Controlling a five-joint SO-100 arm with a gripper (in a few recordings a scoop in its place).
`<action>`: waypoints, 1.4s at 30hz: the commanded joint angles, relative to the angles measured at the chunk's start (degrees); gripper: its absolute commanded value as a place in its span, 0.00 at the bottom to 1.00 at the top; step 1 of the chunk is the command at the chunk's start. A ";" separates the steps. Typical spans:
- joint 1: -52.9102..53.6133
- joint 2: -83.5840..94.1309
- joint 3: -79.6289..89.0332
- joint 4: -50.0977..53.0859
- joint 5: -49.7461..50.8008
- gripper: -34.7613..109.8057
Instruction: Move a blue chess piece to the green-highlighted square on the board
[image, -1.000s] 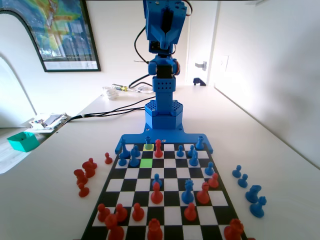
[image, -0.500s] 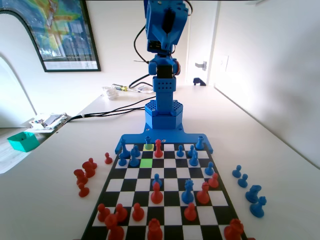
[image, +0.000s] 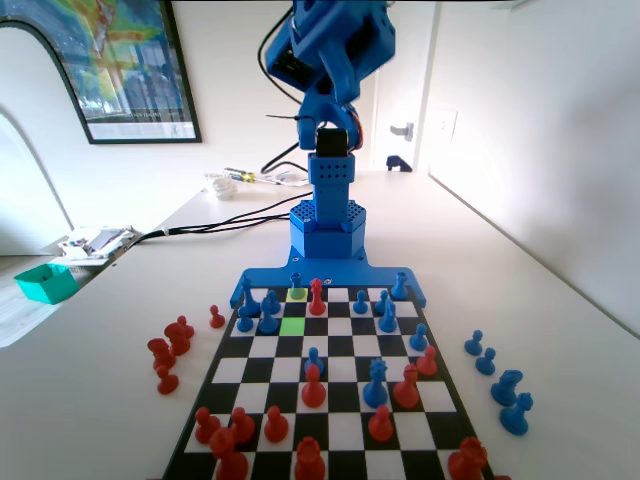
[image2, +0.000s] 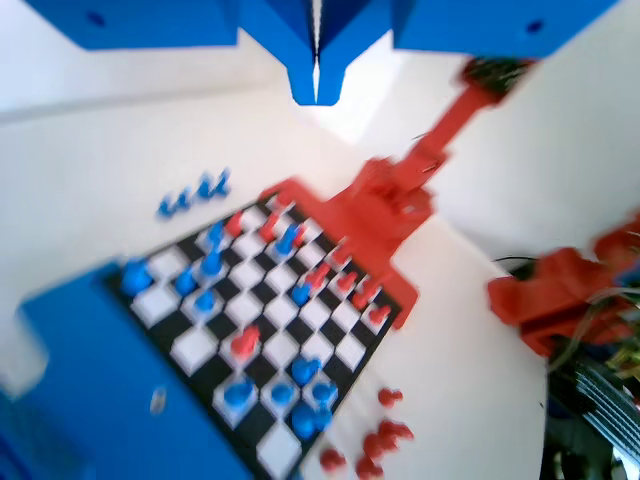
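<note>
Swinging and tilting up high since a second ago, gripper (image2: 316, 88) pressed together and empty; still approaching. Needing descent onto blue chess piece (image: 296, 281) beside green-highlighted square (image: 292, 325).

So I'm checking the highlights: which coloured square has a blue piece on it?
The paler yellow square in the back row holds a small blue piece; the green-highlighted square just in front is bare.

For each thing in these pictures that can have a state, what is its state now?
tool: shut, holding nothing, high above the board.
green-highlighted square: free, no piece stands on it.
yellow square: a small blue chess piece stands at its far edge.
board: flat, red and blue pieces upright on it.
</note>
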 joint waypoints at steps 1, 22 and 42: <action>0.35 -4.92 -3.96 3.52 -10.37 0.25; 5.19 -29.79 1.05 8.26 -33.31 0.25; 20.30 -32.78 21.09 -17.58 -43.95 0.30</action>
